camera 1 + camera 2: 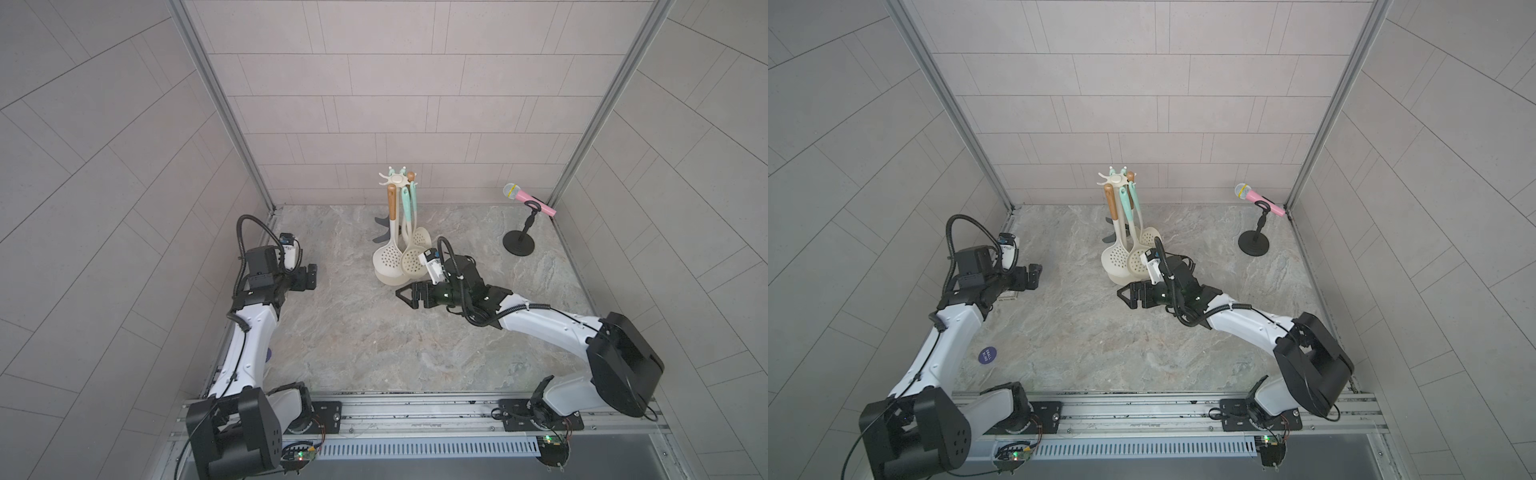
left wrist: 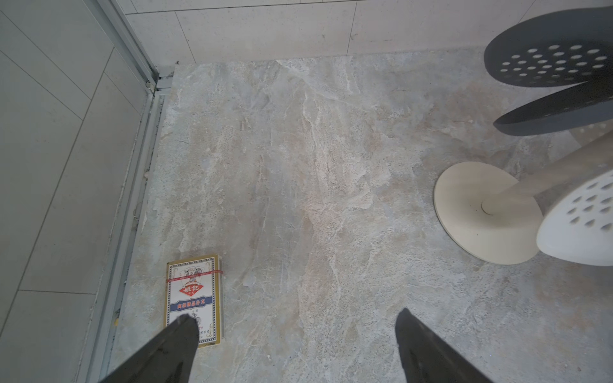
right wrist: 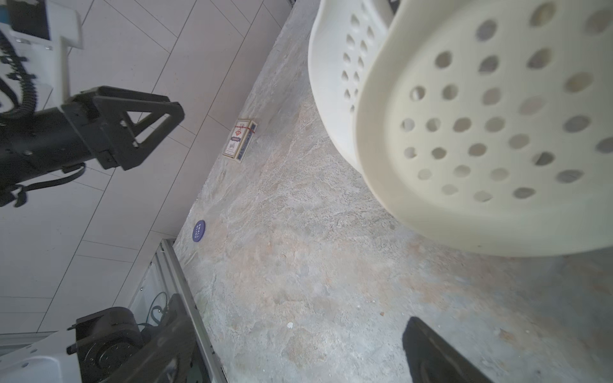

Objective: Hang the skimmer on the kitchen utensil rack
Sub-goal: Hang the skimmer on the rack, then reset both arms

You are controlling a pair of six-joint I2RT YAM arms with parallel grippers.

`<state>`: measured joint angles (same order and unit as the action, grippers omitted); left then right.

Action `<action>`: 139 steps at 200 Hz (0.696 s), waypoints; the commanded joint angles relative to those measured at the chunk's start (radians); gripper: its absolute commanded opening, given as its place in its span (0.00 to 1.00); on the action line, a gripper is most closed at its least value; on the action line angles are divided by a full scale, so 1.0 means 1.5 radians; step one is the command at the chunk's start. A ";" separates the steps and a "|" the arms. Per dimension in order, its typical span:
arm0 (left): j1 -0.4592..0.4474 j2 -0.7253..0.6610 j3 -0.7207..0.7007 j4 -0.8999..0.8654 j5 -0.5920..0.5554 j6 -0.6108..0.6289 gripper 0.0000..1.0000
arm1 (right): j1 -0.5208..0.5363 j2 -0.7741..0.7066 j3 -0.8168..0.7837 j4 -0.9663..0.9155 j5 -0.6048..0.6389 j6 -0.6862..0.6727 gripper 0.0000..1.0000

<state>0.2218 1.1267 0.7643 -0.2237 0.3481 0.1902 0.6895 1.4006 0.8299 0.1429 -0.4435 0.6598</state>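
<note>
Both top views | kitchen utensil rack (image 1: 397,178): one | cream skimmers (image 1: 387,257) hung: three | left jaws apart | right jaws apart

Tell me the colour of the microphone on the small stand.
The microphone is pink with a silvery head and a yellow band, clearest in a top view.

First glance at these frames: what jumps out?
The cream kitchen utensil rack near the middle of the back wall draws the eye, with several perforated skimmers hanging from its hooks. The right tool sits open and empty, low beside the rack's base. A pink microphone on a black stand stands in the far corner on the right arm's side.
</note>
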 commanded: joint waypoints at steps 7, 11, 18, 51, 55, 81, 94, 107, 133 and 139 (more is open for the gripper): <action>-0.008 0.018 -0.061 0.157 0.046 -0.031 1.00 | -0.019 -0.076 -0.051 -0.064 0.071 -0.037 1.00; -0.011 0.022 -0.070 0.178 0.051 -0.040 1.00 | -0.025 -0.089 -0.063 -0.065 0.084 -0.039 1.00; -0.016 0.028 -0.087 0.222 0.055 -0.057 1.00 | -0.038 -0.110 -0.087 -0.061 0.097 -0.043 1.00; -0.072 0.099 -0.186 0.480 -0.089 -0.144 1.00 | -0.150 -0.218 -0.182 -0.072 0.095 -0.056 1.00; -0.079 0.112 -0.193 0.502 -0.100 -0.139 1.00 | -0.167 -0.232 -0.189 -0.077 0.094 -0.061 1.00; -0.107 0.176 -0.240 0.621 -0.150 -0.126 1.00 | -0.268 -0.321 -0.218 -0.128 0.106 -0.111 1.00; -0.113 0.187 -0.254 0.668 -0.177 -0.138 1.00 | -0.315 -0.366 -0.232 -0.142 0.126 -0.142 1.00; -0.125 0.198 -0.262 0.699 -0.204 -0.139 1.00 | -0.356 -0.407 -0.246 -0.150 0.169 -0.184 0.99; -0.151 0.277 -0.309 0.843 -0.251 -0.120 1.00 | -0.420 -0.489 -0.305 -0.099 0.304 -0.263 1.00; -0.155 0.308 -0.333 0.922 -0.248 -0.116 1.00 | -0.448 -0.503 -0.327 -0.071 0.310 -0.250 1.00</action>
<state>0.0170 1.4792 0.3504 0.8028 0.0544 0.0082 0.1020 0.7208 0.4236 -0.0288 -0.1497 0.3862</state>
